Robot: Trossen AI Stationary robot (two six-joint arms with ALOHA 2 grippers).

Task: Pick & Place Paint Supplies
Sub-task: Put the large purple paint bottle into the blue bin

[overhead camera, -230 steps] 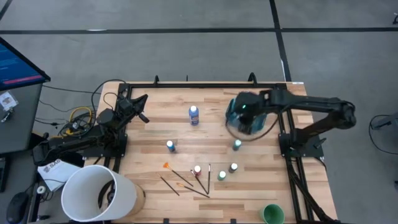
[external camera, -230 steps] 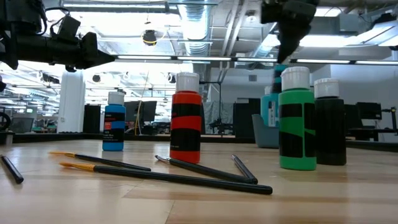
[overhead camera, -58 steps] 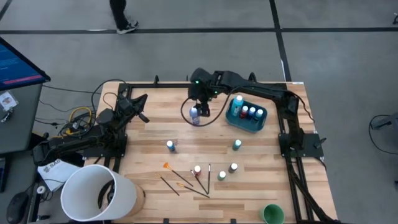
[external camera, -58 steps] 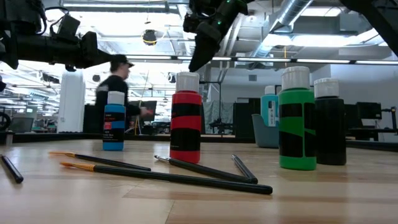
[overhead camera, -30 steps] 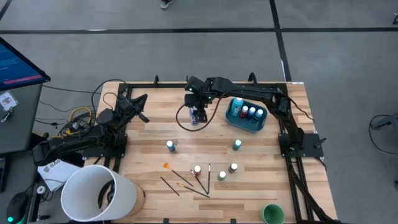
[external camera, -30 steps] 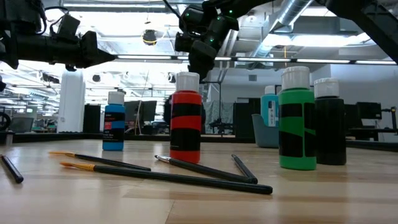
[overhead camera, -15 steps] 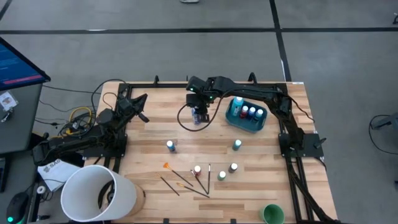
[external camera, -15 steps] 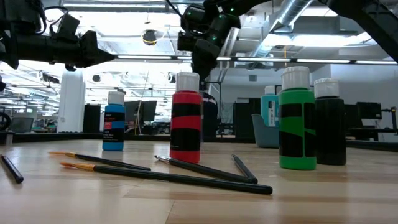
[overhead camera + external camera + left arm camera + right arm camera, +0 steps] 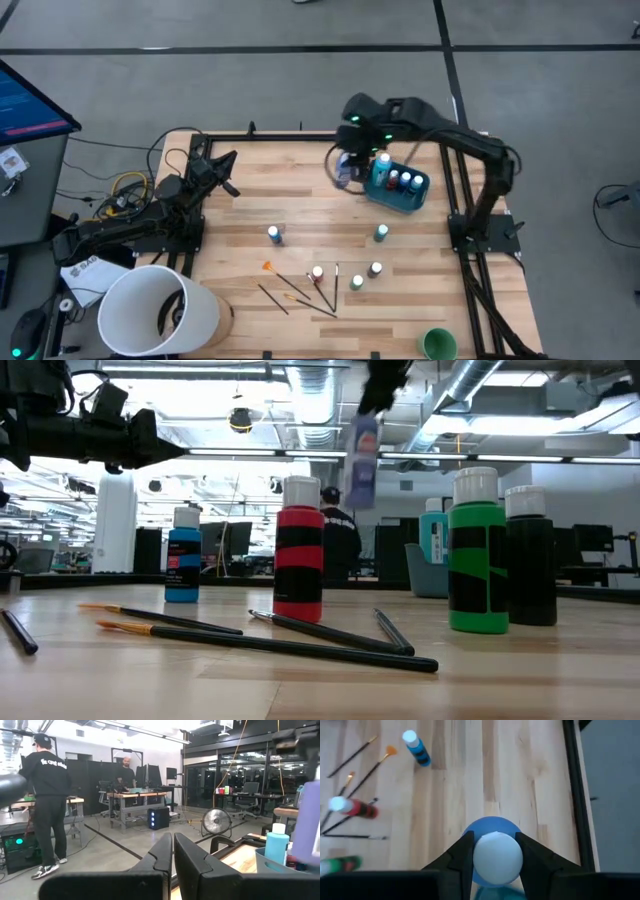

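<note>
My right gripper (image 9: 350, 163) is shut on a tall blue bottle (image 9: 363, 455), high above the table just left of the teal tub (image 9: 398, 207). The tub holds another tall blue bottle (image 9: 382, 165) and a few small ones (image 9: 407, 182). Small bottles stand on the table on their bases: blue (image 9: 274, 235), teal (image 9: 381, 233), red (image 9: 318, 272), dark (image 9: 376, 269) and green (image 9: 357, 283). Thin brushes (image 9: 300, 290) lie flat near the red one. My left gripper (image 9: 230, 172) waits, shut, at the table's far left. My right gripper (image 9: 495, 845) pinches the tall blue bottle at its white cap (image 9: 496, 854), one finger (image 9: 462, 855) on either side. The fingers come from above, pointing down. The bottle hangs below them, roughly upright and lifted clear of the table (image 9: 363, 480).
A big white bucket (image 9: 160, 310) stands at the near left corner and a green cup (image 9: 438, 345) at the near right edge. Bare wood lies between the left arm and the tub. A person (image 9: 340, 545) stands in the room behind.
My right gripper, shut on the tall blue bottle at the far middle of the table, has risen and swung toward the table's right edge. The bottle has left the table and now hangs high beside the teal tub. The left arm has kept still.
</note>
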